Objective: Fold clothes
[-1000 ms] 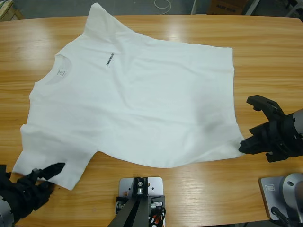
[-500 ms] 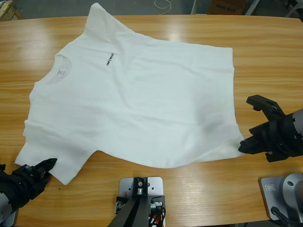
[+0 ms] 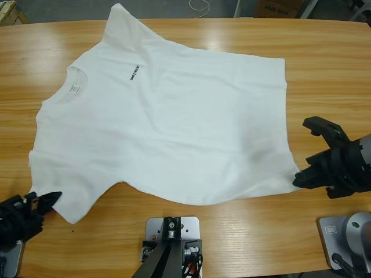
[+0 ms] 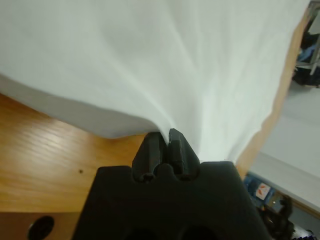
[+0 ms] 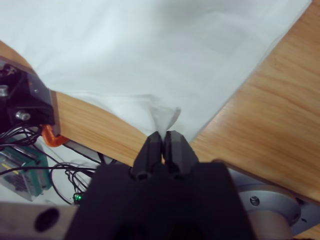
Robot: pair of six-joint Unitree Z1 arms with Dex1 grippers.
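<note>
A white T-shirt [image 3: 162, 121] lies spread flat on the wooden table [image 3: 324, 63], collar toward the table's left end and hem toward the right, with soft wrinkles and a small dark print on the chest. The left gripper [image 3: 52, 198] has its jaws closed on the near sleeve's edge; the right gripper [image 3: 298, 178] pinches the near hem corner. Bare wood lies open beyond the hem and along the near edge
</note>
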